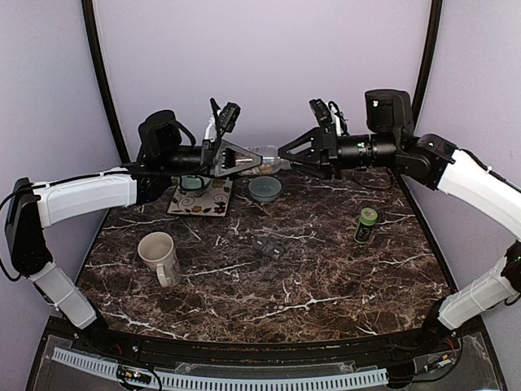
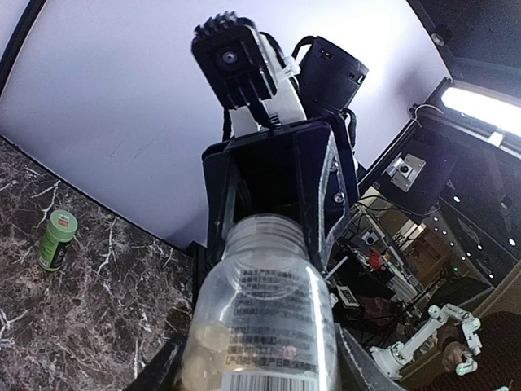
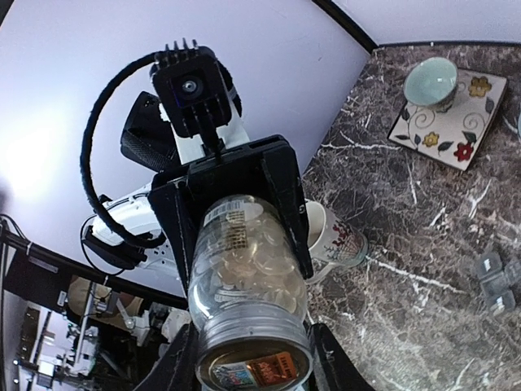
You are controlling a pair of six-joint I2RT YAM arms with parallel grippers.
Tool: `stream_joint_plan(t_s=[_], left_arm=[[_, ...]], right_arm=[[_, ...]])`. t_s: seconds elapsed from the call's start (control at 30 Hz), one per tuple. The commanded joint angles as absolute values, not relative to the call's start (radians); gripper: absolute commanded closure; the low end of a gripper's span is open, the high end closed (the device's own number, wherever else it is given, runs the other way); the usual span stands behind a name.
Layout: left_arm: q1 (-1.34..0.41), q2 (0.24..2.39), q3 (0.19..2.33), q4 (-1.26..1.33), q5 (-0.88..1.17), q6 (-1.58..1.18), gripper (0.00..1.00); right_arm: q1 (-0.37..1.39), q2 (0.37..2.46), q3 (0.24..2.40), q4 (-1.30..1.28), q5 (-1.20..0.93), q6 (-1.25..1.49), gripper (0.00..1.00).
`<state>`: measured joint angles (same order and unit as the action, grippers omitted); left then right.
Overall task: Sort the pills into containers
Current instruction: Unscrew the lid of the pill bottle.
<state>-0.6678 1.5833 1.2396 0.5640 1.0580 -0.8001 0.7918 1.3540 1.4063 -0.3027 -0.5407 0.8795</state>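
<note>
The left claw [image 1: 248,160] is clamped around the body of a clear pill bottle [image 3: 248,277], holding it lying on its side in mid-air above the back of the counter [image 1: 326,277]. The right claw [image 1: 285,153] faces it with its fingers flanking the bottle's other end, at the threaded neck, but whether they press on it I cannot tell. The bottle looks like thin, smooth plastic: light, fairly stiff, and round enough to spin or slip between flat pads. The pale tablets filling it are loose, so the weight will shift as it tips. The labelled body is the sound place for the holding grip, leaving the narrower neck end for the other claw. A gold disc covers that end in the right wrist view, cap or seal I cannot say. With the bottle horizontal, an opened mouth would likely spill. Below it lie a grey-green bowl [image 1: 264,189] and a flowered tile [image 1: 213,199] carrying a small teal cup [image 1: 194,181]. Nearer the arms stand a cream mug [image 1: 159,254], some small clear containers [image 1: 269,247] and, to the right, a green bottle [image 1: 366,224]. The counter is dark veined stone, hard and glossy, so dropped tablets would probably bounce and roll. Pale lilac walls close in on three sides, leaving little room behind the raised arms.
</note>
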Motion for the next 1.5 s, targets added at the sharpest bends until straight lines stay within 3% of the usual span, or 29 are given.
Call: stream_joint_plan(t_s=[0.0, 0.3, 1.07, 1.47], left_arm=[[-0.673, 1.575, 1.284, 0.642, 1.083, -0.926, 1.00], [-0.670, 1.612, 1.320, 0.767, 1.113, -1.162, 1.00], [-0.668, 1.666, 1.298, 0.987, 1.136, -1.355, 1.00], [-0.669, 1.646, 1.300, 0.911, 1.143, -1.285, 1.00]], right_arm=[[0.795, 1.351, 1.446, -0.337, -0.575, 0.586, 0.78], [0.806, 1.293, 1.392, -0.340, -0.517, 0.228, 0.70], [0.832, 1.250, 1.350, -0.267, -0.464, 0.192, 0.61], [0.831, 1.261, 1.364, -0.247, -0.474, 0.248, 0.32]])
